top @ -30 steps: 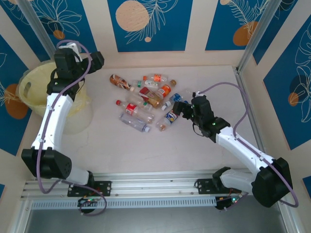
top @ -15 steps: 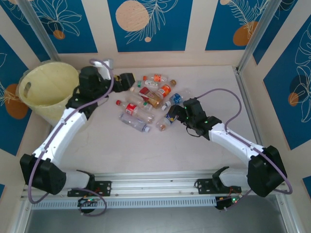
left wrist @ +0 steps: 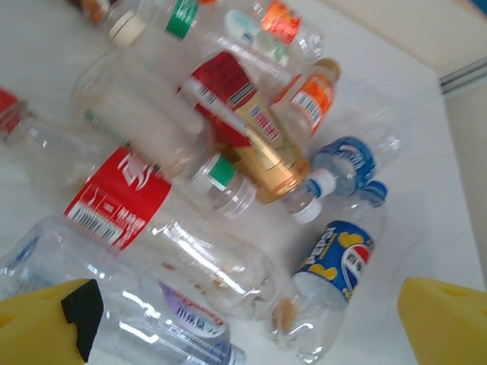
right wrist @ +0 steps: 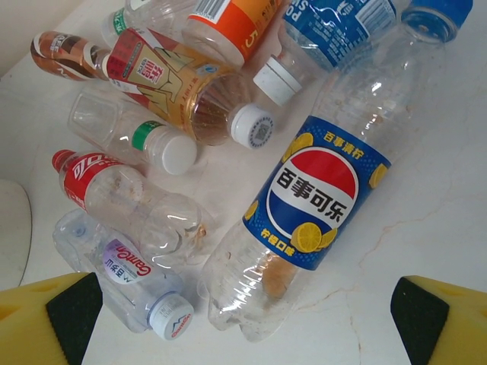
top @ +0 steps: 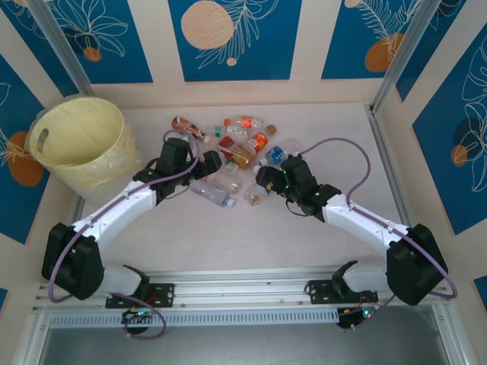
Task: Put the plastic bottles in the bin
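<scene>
The left arm's jaws stand wide with nothing between them, their yellow fingertips at the near corners of the left wrist view. They hang over the left side of a heap of small clear plastic bottles lying on the pale stone-look table. Just past the fingertips a clear bottle with a red label lies on its side. To its right is a clear bottle with a blue Pepsi label. Farther off lie a bottle with a gold and red label, an orange-labelled bottle and a blue-labelled bottle with a white cap.

The right arm's jaws are just as wide and hold nothing. The Pepsi bottle lies on the table ahead of them, with a purple-labelled clear bottle to its left, white cap pointing near.

From above, the white left arm reaches in from the near left and the white right arm from the near right, meeting the heap on opposite sides. The large round pale-yellow plastic bin, a clear bag over its rim, stands upright at the far left of the table, well apart from the heap
</scene>
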You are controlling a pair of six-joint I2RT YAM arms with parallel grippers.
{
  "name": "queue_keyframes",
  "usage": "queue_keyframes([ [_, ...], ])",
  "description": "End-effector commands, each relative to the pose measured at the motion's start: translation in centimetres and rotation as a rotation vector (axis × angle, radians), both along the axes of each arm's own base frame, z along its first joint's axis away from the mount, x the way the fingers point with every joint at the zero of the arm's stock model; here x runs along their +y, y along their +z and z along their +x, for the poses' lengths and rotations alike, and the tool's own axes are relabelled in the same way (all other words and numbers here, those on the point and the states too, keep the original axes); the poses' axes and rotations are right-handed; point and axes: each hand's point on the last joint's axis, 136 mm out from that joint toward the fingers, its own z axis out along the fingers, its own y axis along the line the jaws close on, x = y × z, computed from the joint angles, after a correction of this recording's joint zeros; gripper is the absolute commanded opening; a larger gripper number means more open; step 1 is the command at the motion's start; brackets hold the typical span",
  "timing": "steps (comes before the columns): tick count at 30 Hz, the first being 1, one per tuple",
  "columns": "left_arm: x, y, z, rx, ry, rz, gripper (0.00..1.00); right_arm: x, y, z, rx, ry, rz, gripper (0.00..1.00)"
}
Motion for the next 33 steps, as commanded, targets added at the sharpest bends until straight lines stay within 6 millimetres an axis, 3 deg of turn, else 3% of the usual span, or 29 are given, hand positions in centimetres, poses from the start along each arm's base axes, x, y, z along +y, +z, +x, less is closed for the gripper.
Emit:
queue_keyframes([
  [1,2.2,-3.6,-1.5,0.154,0.208,0.037,1.00,-0.5,1.3,0.2,-0.065,-0.004,-0.017,1.00],
  [11,-0.3,-9.7,-3.2,0.444,0.303,-0.089,1.00,-1.6,2.0,-0.2,-0.115,-0.007,-0.044,1.00],
  [16,0.1,-11.9,-3.5,0.510,0.382,-0.055,0.99,-2.1,1.7,-0.6,-0.117,-0.018,-0.043,1.00],
  [26,0.7,-14.6,-2.5,0.466,0.417,-0.023,0.86,-2.6,1.7,-0.9,-0.127,-0.033,-0.036,1.00],
  [33,3.2,-14.9,-2.1,0.376,0.439,0.103,0.79,-2.7,1.7,-0.9,-0.124,-0.034,-0.037,0.99],
])
